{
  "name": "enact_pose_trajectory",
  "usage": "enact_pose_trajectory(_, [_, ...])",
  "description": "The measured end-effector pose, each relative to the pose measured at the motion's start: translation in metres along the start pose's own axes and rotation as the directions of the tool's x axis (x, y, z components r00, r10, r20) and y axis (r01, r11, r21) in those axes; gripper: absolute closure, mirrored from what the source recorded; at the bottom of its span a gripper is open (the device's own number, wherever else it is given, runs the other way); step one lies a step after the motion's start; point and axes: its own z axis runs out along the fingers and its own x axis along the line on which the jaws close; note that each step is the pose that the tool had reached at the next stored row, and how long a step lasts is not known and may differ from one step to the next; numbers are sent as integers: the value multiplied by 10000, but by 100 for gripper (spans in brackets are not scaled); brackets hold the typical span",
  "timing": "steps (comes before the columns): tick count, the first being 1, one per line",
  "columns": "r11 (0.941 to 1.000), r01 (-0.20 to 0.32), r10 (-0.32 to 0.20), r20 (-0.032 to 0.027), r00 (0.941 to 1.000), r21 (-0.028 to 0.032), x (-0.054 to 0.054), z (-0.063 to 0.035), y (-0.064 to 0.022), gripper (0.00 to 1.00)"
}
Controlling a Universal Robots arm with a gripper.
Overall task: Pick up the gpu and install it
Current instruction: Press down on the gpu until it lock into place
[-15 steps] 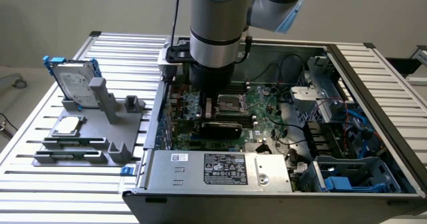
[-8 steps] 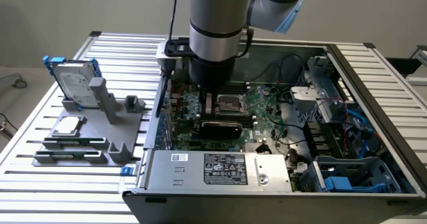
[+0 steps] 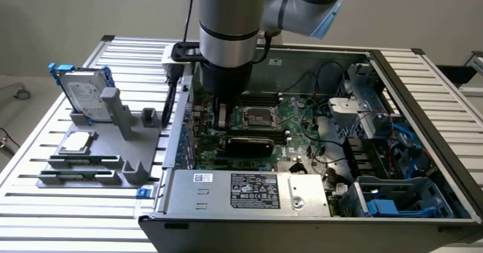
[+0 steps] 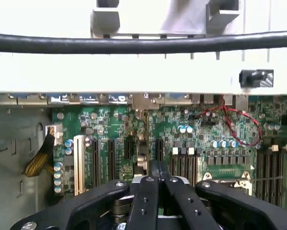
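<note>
- The gpu [image 3: 250,145], a thin card with a black rounded-end shroud facing the exterior camera, appears to stand on edge inside the open grey computer case [image 3: 392,66]. It sits on the green motherboard [image 3: 302,128], just in front of the square silver processor socket [image 3: 257,117].
- The hand [image 3: 223,126] hangs from the arm just above the card, towards the end nearer the case's rear wall. Whether it touches the card's top edge cannot be told.
- In the wrist view the hand [image 4: 157,165] has its black fingers [image 4: 145,196] drawn together with nothing visibly between them. They point down over the row of long dark expansion slots [image 4: 109,158].
- Judged from this, picking up is done and the seating step is in hand: the card is at the slots, and the hand looks placed to press, not to carry.
- What the next move calls for, as I judge it, is straight downward pressure with the card kept upright and lined up with its slot and the rear opening. Tilt could leave one end unseated.
- Further out, on the exterior view's left, a grey parts holder [image 3: 124,171] rests on the slatted metal desk [image 3: 45,208]. It carries a silver hard drive with blue rails [image 3: 79,91] and narrow dark memory sticks [image 3: 79,162].
- A boxy silver power supply [image 3: 249,192] fills the near corner of the case.
</note>
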Motion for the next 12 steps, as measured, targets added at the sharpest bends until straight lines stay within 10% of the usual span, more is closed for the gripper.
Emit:
enact_pose_trajectory(7, [9986,-45,46,12,10000,-527,-1,-12,115,89])
enact_pose_trajectory(12, [9976,-58,59,12,10000,-687,-3,-40,149,89])
